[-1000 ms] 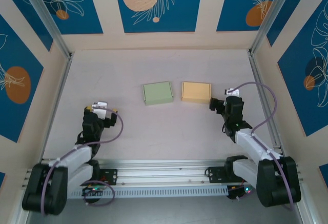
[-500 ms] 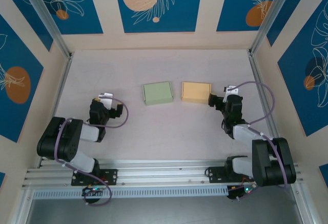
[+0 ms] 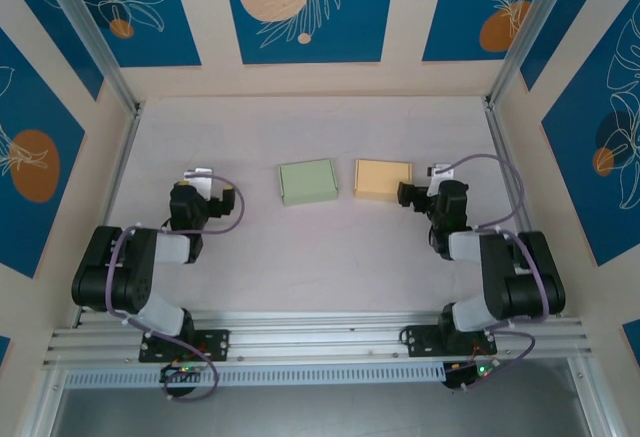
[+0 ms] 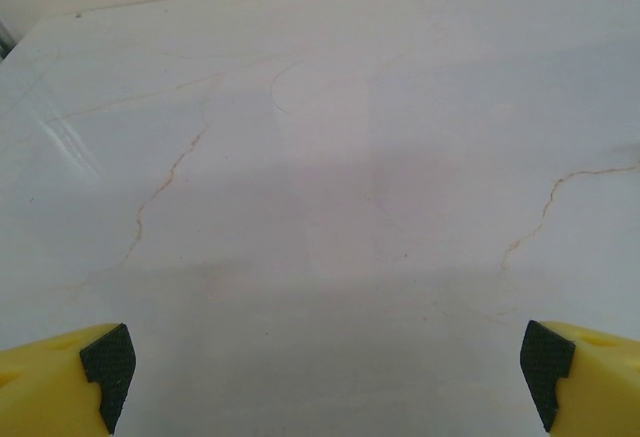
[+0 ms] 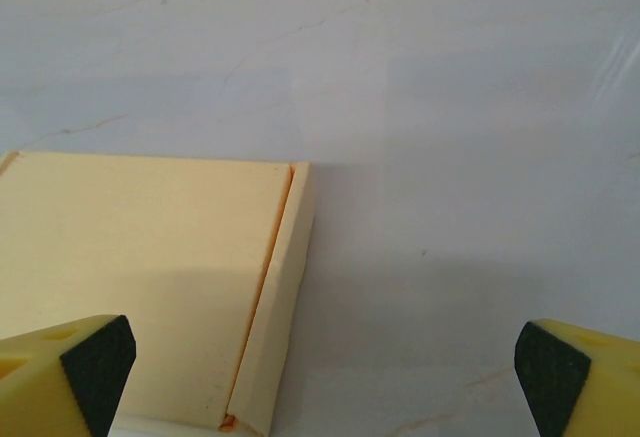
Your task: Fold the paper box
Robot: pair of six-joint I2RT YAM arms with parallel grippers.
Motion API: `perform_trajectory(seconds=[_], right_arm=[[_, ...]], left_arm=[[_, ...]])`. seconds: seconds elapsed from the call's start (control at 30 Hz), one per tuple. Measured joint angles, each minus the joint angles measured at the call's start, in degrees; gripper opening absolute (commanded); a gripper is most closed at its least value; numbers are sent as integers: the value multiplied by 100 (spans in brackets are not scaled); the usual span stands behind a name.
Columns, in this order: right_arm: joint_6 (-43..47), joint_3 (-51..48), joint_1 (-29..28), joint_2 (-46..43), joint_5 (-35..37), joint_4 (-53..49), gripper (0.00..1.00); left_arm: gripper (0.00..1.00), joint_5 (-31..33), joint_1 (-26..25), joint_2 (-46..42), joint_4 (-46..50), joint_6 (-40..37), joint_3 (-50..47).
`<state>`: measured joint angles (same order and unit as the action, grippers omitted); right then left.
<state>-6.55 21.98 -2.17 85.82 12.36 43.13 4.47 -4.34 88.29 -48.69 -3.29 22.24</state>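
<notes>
Plainly, the tan paper box (image 3: 383, 179) is found just left of the right end effector (image 3: 408, 195), spread wide and empty like the left end effector (image 4: 325, 367).

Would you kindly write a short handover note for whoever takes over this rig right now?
Left gripper: open, empty, low over bare table, to the left of the green box.
Right gripper: open, empty, low at the right edge of the yellow box.
Boxes: side by side mid-table, apart, both lying flat; I cannot tell whether their flaps are tucked.
Done: nothing is gripped, and no fold is under way.
Left: grip a box and fold it; the yellow one lies nearest, by the right gripper.
</notes>
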Motion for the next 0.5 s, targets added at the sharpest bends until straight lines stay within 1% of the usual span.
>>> perform_trajectory(seconds=[0.1,0.2,0.5], right_arm=[[-44,-4,153,153,-195,24,99],[-87,2,240,151,-221,149,99],[-83,17,175,151,-280,216,99]], left_arm=[[100,0,0,0,7,0,0],[100,0,0,0,11,0,0],[100,0,0,0,11,-2,0]])
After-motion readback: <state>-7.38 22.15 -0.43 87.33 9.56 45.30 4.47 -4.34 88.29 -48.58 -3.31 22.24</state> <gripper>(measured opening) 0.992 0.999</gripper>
